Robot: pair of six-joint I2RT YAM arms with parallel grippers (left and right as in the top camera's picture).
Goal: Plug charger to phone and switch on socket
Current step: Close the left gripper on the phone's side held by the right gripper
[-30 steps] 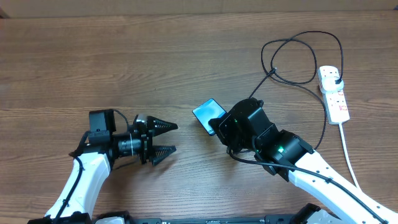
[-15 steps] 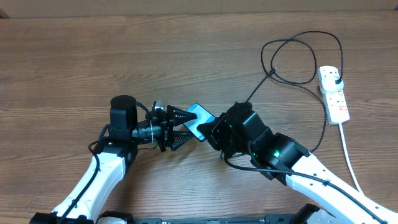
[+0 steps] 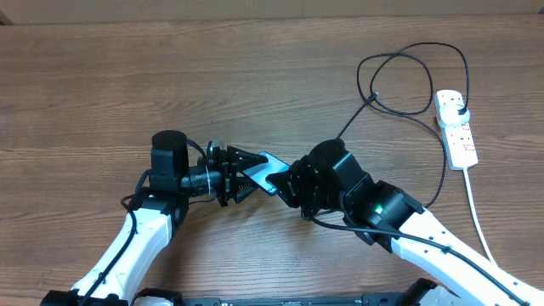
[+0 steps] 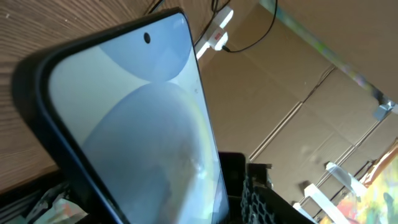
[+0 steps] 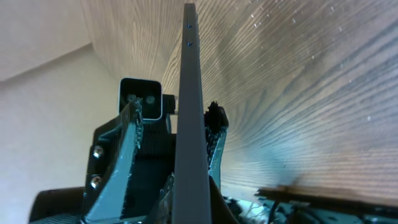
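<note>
The phone, light blue screen with a dark rim, is held off the table between both arms. My right gripper is shut on its lower end; in the right wrist view the phone stands edge-on out of my jaws. My left gripper is open, one finger on each side of the phone with a gap. The screen fills the left wrist view. The charger, a thin black cable, loops at the back right and runs under my right arm; its plug head shows by the loops. The socket lies far right.
The socket's thick white cord trails toward the front right edge. A white plug sits in the socket's far end. The socket also shows far off in the left wrist view. Bare wood lies left and behind.
My left arm swung right from the table's left and brought its open fingers around the phone. My right gripper carried the phone a little left toward it.
</note>
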